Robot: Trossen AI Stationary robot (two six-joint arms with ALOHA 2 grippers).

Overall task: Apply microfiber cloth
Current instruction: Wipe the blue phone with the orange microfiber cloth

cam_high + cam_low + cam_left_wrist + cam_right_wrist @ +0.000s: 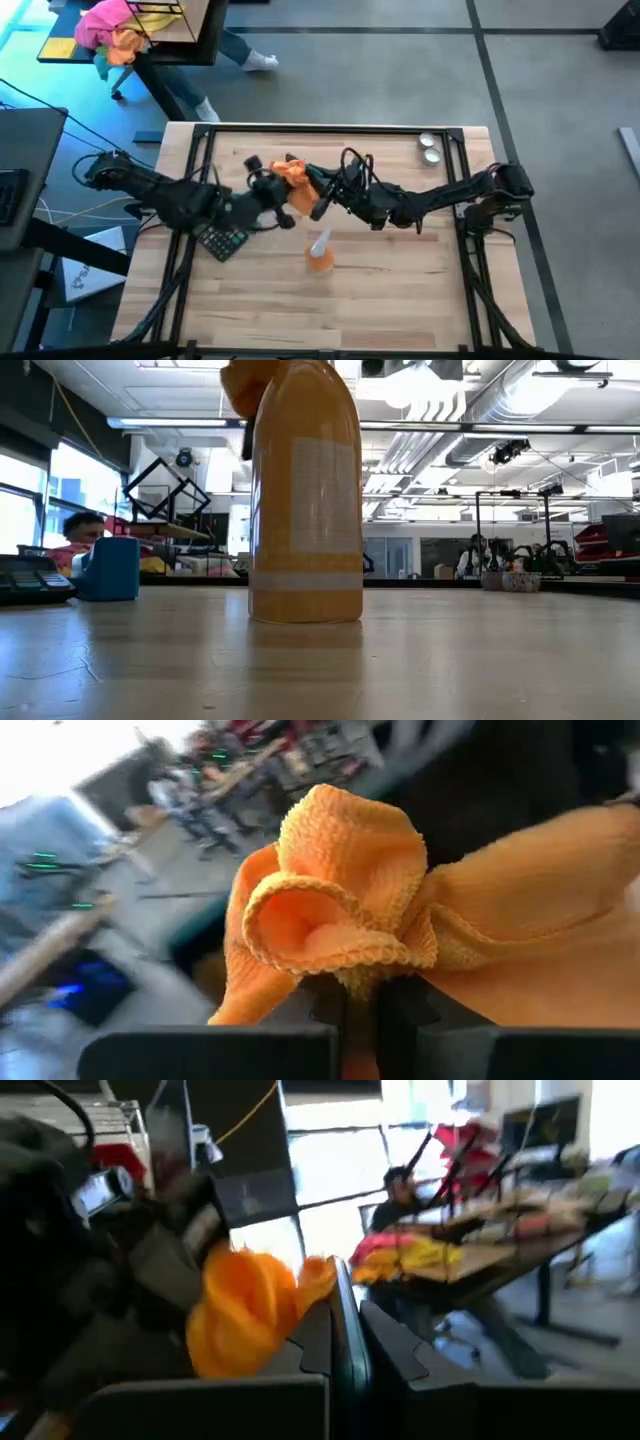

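Note:
The microfiber cloth [293, 173], bright orange and bunched, is held up over the table's middle. My left gripper [360, 988] is shut on it and fills the left wrist view with its folds [340, 890]. My right gripper [345, 1325] comes from the right and is shut on a thin dark flat thing [343, 1295], seen edge-on. That thing shows in the high view as a dark slanted piece [322, 206] right beside the cloth [245, 1315]. Whether cloth and flat thing touch, I cannot tell. My left gripper pinches the cloth between its two fingers at a gathered, hemmed fold [352, 960], several layers together. The cloth bulges out past the fingertips in loose ruffles, lifted clear of the table. My right gripper pinches the thin dark flat thing by its two faces [346, 1350]. The thing stands edge-on between the fingers and reaches out past their tips, clear of the table.
A clear spray bottle with orange liquid [319, 256] stands on the table just in front of the grippers and fills the low view [305, 500]. A calculator [224, 241] lies under the left arm. Two small metal cups [430, 149] sit at the far right.

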